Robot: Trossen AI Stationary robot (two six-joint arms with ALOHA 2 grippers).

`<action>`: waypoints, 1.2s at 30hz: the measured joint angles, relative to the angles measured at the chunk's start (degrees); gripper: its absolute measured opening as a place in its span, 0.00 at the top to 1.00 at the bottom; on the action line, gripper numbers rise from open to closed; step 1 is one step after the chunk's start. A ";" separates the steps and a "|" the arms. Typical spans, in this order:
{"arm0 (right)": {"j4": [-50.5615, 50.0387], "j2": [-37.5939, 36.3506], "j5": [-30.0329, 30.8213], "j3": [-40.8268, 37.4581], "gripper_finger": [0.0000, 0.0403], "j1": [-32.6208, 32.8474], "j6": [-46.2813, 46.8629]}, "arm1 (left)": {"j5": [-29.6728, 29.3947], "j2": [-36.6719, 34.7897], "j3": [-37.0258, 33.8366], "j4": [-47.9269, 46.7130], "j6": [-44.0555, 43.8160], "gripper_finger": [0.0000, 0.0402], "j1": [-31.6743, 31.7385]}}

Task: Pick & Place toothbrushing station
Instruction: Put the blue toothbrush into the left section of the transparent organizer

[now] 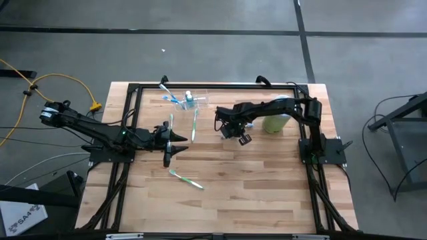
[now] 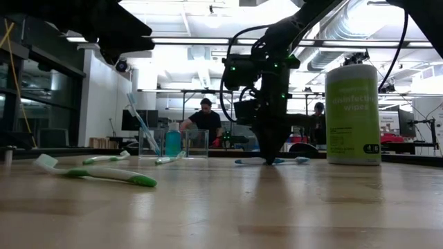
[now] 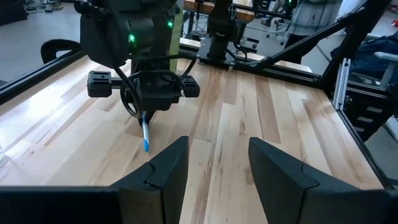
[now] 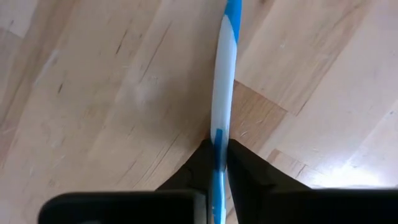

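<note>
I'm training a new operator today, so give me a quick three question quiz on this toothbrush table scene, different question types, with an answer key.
1. True or false: the right gripper is pinching a blue and white toothbrush lying on the table.
2. Which gripper stands open with nothing between its fingers: A left, B right?
3. Fill in: the green canister stands beside the ___ arm.

Key: 1 true. 2 A, the left gripper. 3 right.
</note>
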 joint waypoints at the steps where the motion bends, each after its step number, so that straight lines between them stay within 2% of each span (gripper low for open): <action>1: -0.03 0.00 0.01 0.00 0.94 0.09 -0.01 | 0.00 0.00 0.00 0.00 0.00 0.60 0.00; 13: -0.61 0.00 -0.89 -0.04 0.86 -0.35 1.57 | 0.01 0.00 0.00 0.00 0.00 0.60 0.00; 22: -1.48 0.00 -3.23 -0.04 0.90 -1.52 3.30 | 0.02 0.00 0.00 0.00 0.00 0.60 -0.02; 28: -1.59 0.00 -3.75 -0.04 0.97 -1.55 4.42 | 0.02 0.00 0.00 0.00 0.00 0.60 -0.02; 36: -1.55 0.00 -3.48 -0.04 0.98 -1.53 6.38 | 0.02 0.00 0.00 0.06 0.00 0.60 -0.02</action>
